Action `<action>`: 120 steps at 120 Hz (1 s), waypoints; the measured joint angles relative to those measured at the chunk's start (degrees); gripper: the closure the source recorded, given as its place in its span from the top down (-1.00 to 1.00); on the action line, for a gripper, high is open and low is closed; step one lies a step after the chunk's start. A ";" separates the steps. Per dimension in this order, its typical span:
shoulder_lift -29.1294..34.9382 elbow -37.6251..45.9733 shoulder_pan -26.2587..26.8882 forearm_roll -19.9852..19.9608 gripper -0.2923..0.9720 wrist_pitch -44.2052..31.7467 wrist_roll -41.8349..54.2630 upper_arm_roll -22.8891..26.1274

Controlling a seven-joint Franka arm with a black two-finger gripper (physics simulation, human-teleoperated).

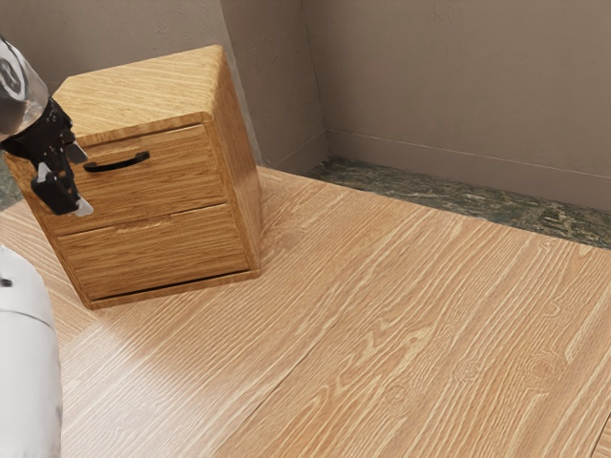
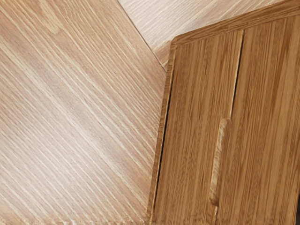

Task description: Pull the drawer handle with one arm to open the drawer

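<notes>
A wood-grain counter point(image 1: 382, 334) fills the near ground. Farther back, at the exterior view's left, stands a two-drawer wooden cabinet point(image 1: 143, 86). The top drawer point(image 1: 172, 186) carries a black handle point(image 1: 116, 163), its front level with the lower one. The end effector point(image 1: 79, 179) hovers just left of that handle, fingers spread wide, gripping nothing.

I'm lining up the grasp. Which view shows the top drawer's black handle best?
The exterior view: the black handle shows whole on the top drawer. The wrist view looks at the drawer fronts and a wooden pull; the black handle is unclear there.
</notes>
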State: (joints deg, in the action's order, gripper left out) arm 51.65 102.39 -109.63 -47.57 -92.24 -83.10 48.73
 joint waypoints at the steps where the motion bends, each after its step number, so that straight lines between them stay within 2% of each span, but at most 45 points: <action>1: 0.12 0.08 -0.24 -0.59 0.52 -0.48 0.41 0.61; 15: 0.80 0.54 -1.97 -8.01 0.52 -5.62 5.52 4.53; 32: 1.51 0.74 -6.48 -11.34 0.51 -8.93 10.38 5.28; 67: 1.86 1.25 -12.80 -12.72 0.51 -11.52 17.49 8.94; 98: 2.10 2.47 -13.71 -12.83 0.50 -12.61 21.62 11.93; 120: 2.15 2.48 -13.68 -12.88 0.50 -12.87 23.57 12.36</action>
State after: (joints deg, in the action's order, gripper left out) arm 53.81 104.87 -123.31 -60.45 -105.11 -59.53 61.09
